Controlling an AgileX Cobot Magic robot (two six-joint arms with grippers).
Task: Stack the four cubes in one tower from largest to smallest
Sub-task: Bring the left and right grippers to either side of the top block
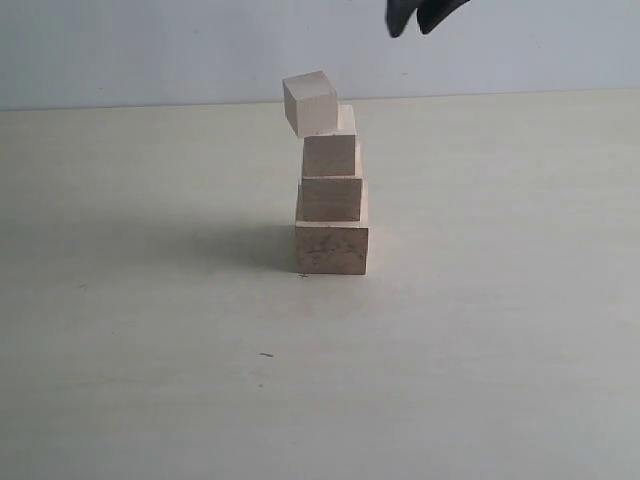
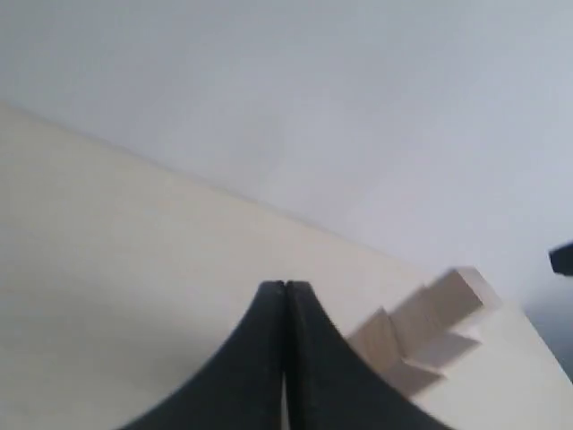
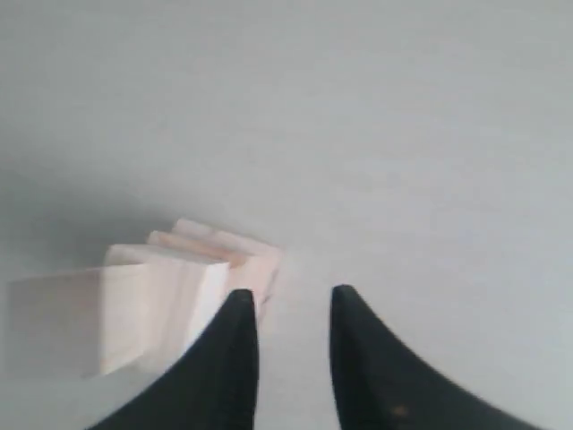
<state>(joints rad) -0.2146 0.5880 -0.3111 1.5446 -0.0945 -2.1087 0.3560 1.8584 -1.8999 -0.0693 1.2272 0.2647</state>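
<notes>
tower [image 1: 332, 200]: four cubes stacked at centre of table [image 1: 150, 350], largest lowest; top cube [image 1: 309, 102] tilted, overhanging toward 9 o'clock. right gripper [image 1: 412, 28]: at 1 o'clock above tower, well apart, fingers parted. left gripper [image 2: 285, 288]: fingers pressed together.

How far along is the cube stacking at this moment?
Done: three larger cubes stacked, largest cube lowest. In hand: nothing; the right gripper is open above, the left gripper shut, away. Left: the smallest cube sits tilted, overhanging leftward in the exterior view, so it likely needs reseating.
</notes>
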